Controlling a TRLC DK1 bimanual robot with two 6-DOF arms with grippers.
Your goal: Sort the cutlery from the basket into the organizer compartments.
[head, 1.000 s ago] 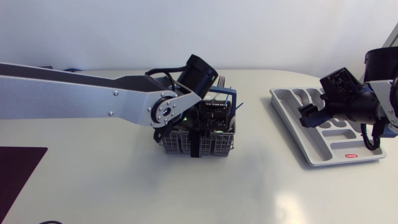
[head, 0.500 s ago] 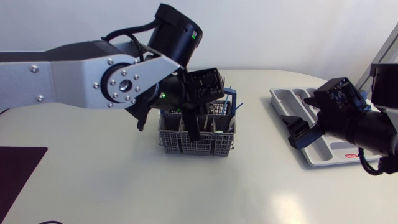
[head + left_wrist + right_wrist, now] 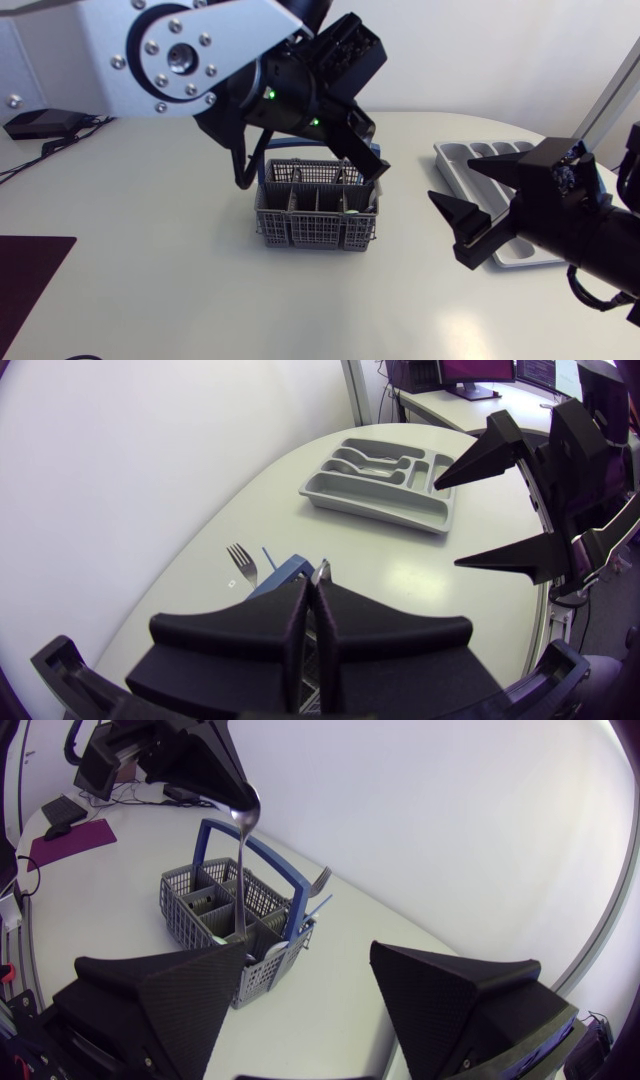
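Grey mesh basket (image 3: pixel 300 228); slim steel spoon (image 3: pixel 241 870)

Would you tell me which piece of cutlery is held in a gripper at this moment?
The spoon: it hangs bowl-up from the left gripper above the basket, whereas the fork stands free at the basket's edge.

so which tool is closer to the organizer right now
Right. The right tool hangs open just beside the organizer, at its end toward the basket; the left tool is farther off, above the basket, shut on a spoon.
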